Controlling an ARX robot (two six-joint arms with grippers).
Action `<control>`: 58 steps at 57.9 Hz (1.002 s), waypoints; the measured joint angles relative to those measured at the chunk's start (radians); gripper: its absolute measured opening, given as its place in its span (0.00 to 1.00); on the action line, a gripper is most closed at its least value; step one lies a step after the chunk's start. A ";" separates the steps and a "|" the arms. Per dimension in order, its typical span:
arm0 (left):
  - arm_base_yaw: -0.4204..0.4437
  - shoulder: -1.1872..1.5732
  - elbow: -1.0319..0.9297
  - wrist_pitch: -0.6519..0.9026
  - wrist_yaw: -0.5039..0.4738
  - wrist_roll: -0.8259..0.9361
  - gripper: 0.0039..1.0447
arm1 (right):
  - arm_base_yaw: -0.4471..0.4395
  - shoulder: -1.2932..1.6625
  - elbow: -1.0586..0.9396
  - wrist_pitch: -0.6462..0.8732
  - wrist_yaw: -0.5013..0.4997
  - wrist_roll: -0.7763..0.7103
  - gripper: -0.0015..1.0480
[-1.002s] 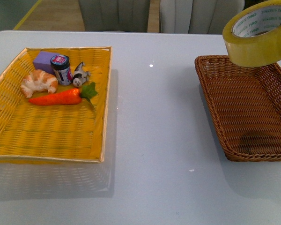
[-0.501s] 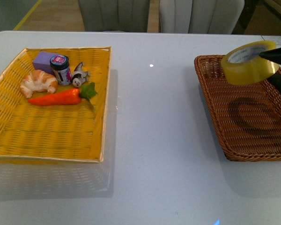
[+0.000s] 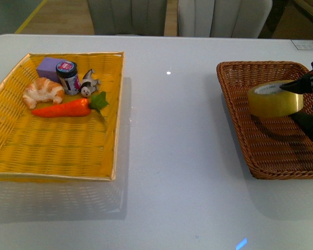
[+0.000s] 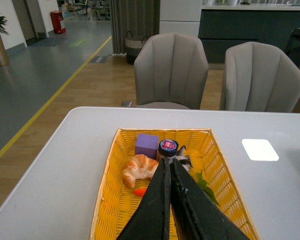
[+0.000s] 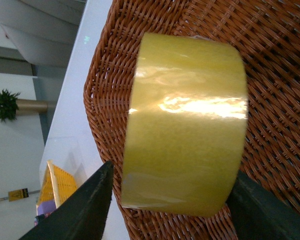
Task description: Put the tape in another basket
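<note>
The tape (image 3: 274, 100), a wide yellowish roll with a white core, hangs just above the floor of the dark-brown wicker basket (image 3: 250, 156) at the right of the table. My right gripper (image 3: 302, 99) is shut on the tape, entering from the right edge. In the right wrist view the tape (image 5: 185, 125) fills the space between the black fingers (image 5: 80, 205), with the basket's weave (image 5: 275, 65) right behind it. My left gripper (image 4: 169, 167) is shut and empty, held back on the near side of the yellow basket (image 4: 107, 200); it is out of the front view.
The yellow woven basket (image 3: 52, 151) at the left holds a croissant (image 3: 43, 91), a carrot (image 3: 65, 108), a purple block (image 3: 49, 67), a small jar (image 3: 68, 76) and a small figurine (image 3: 88, 83). White table (image 3: 172, 156) lies between the baskets. Grey chairs (image 4: 172, 70) stand beyond the far edge.
My right gripper has carried the tape down from high above the brown basket's far corner to just over its floor. The yellow basket's contents have not moved.
</note>
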 joint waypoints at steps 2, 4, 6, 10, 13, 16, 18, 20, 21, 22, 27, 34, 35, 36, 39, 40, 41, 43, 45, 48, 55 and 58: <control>0.000 -0.003 -0.014 0.022 0.000 0.000 0.01 | -0.002 -0.006 -0.014 0.007 -0.001 0.000 0.75; 0.000 -0.011 -0.025 0.028 0.000 0.000 0.01 | -0.006 -0.014 -0.030 0.016 -0.003 0.001 0.80; 0.000 -0.024 -0.031 0.014 0.001 0.000 0.01 | -0.013 -0.031 -0.054 0.025 -0.006 0.001 0.86; 0.000 -0.055 -0.031 -0.014 0.000 0.001 0.01 | -0.027 -0.070 -0.094 0.047 -0.021 0.002 0.93; 0.000 -0.092 -0.031 -0.047 0.000 0.001 0.01 | -0.044 -0.123 -0.135 0.074 -0.032 0.001 0.91; 0.000 -0.124 -0.031 -0.075 0.000 0.001 0.01 | -0.059 -0.174 -0.176 0.101 -0.048 0.002 0.91; 0.000 -0.140 -0.032 -0.090 0.000 0.001 0.01 | -0.069 -0.208 -0.203 0.117 -0.060 0.003 0.91; 0.000 -0.161 -0.032 -0.111 0.000 0.001 0.01 | -0.083 -0.251 -0.240 0.137 -0.074 0.004 0.91; 0.000 -0.170 -0.032 -0.121 0.000 0.001 0.01 | -0.089 -0.274 -0.258 0.142 -0.078 0.003 0.91; 0.000 -0.175 -0.032 -0.126 0.000 0.001 0.01 | -0.092 -0.285 -0.268 0.142 -0.081 0.003 0.91; 0.000 -0.218 -0.032 -0.166 0.000 0.001 0.01 | -0.122 -0.402 -0.363 0.147 -0.108 -0.024 0.91; 0.000 -0.281 -0.032 -0.227 0.000 0.001 0.01 | -0.169 -0.677 -0.507 0.074 -0.147 -0.113 0.91; 0.000 -0.288 -0.032 -0.234 0.000 0.001 0.01 | -0.174 -0.719 -0.523 0.057 -0.154 -0.127 0.91; 0.000 -0.295 -0.032 -0.242 0.000 0.001 0.01 | -0.178 -0.765 -0.538 0.036 -0.159 -0.143 0.91; 0.001 -0.317 -0.032 -0.263 0.000 0.001 0.01 | -0.179 -0.895 -0.594 0.041 -0.109 -0.243 0.87; 0.001 -0.320 -0.032 -0.267 0.000 0.001 0.01 | -0.177 -0.917 -0.605 0.053 -0.087 -0.288 0.85; 0.001 -0.328 -0.032 -0.273 0.000 0.001 0.01 | -0.174 -0.963 -0.627 0.062 -0.050 -0.338 0.82; 0.001 -0.341 -0.032 -0.286 0.000 0.001 0.01 | -0.164 -1.059 -0.663 0.040 0.007 -0.472 0.75; 0.001 -0.351 -0.032 -0.299 0.000 0.001 0.01 | -0.150 -1.144 -0.695 0.018 0.040 -0.597 0.69; 0.001 -0.365 -0.032 -0.313 0.000 0.001 0.01 | -0.129 -1.221 -0.726 0.000 0.066 -0.739 0.61; 0.001 -0.401 -0.032 -0.347 0.000 0.001 0.01 | -0.071 -1.332 -0.782 -0.050 0.119 -0.890 0.39; 0.001 -0.411 -0.032 -0.359 0.000 0.001 0.01 | -0.052 -1.366 -0.800 -0.071 0.138 -0.914 0.30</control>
